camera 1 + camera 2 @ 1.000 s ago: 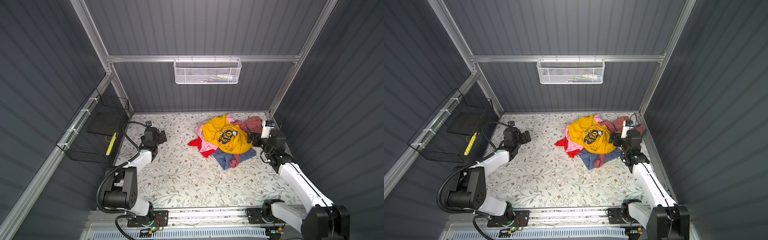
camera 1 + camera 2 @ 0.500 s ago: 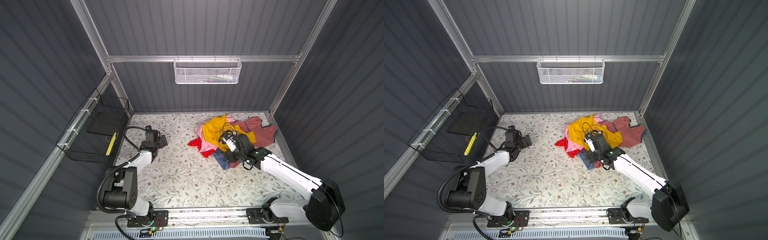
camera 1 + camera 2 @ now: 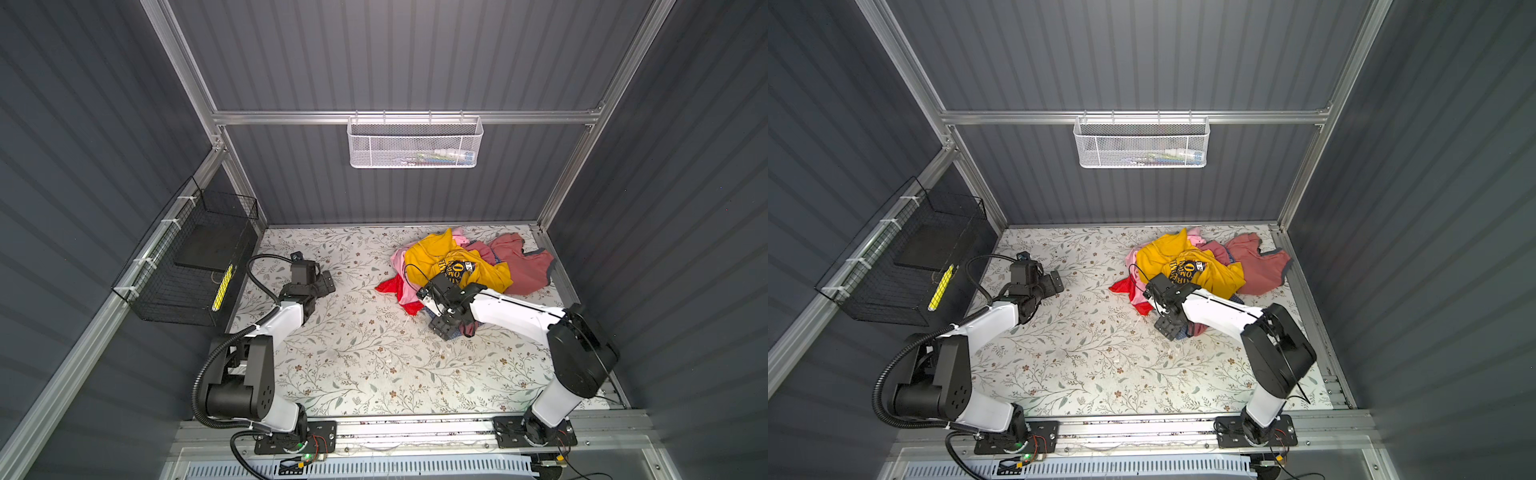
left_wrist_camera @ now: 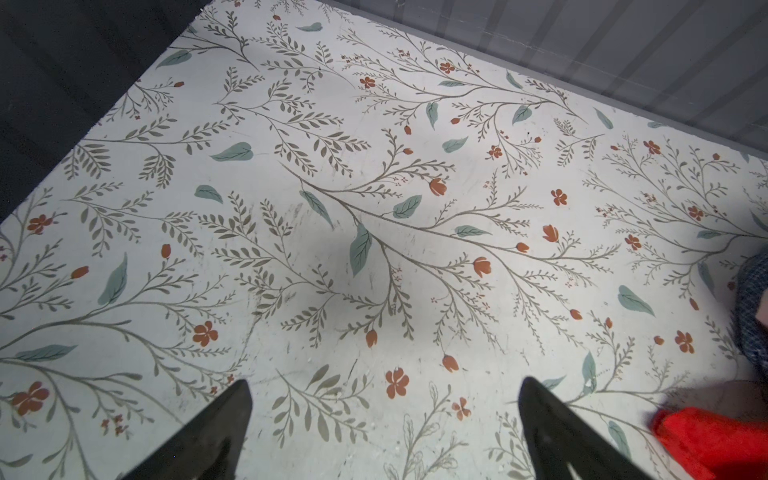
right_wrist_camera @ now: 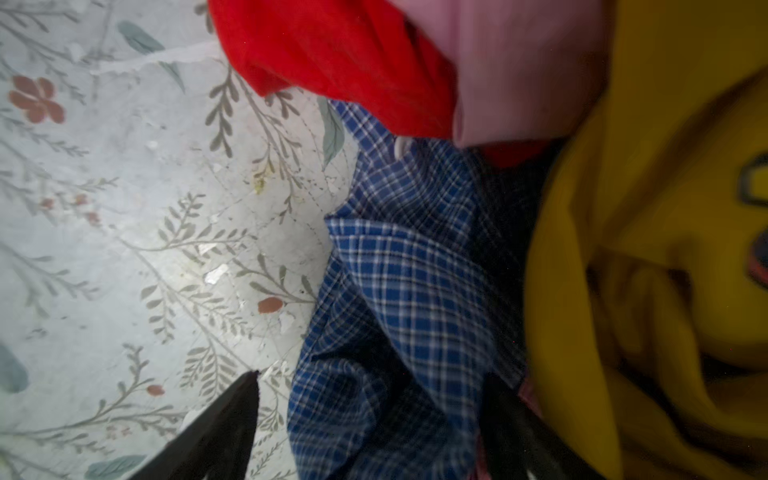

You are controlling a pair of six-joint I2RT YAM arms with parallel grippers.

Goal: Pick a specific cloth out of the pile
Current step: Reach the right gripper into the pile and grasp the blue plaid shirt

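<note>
Right wrist view: the cloth (image 5: 415, 257), in blue and white check, lies on the worktop (image 5: 124, 208) at the edge of the pile (image 3: 419, 266). Its inner part is tucked under the red garment (image 5: 332, 50), the light pink one (image 5: 519, 62) and the yellow T-shirt (image 5: 648, 249). The right claw (image 5: 372, 376) sits low over it with its jaws apart and a fold of check between them. One finger is on the bare-worktop side, the other at the yellow edge, and nothing is clamped yet. The left claw (image 4: 382, 386) hangs spread wide over bare worktop, well apart from the pile. The reach looks done. By my judgement the grip, the lift and drawing the cloth out from under the garments on top are all left.
</note>
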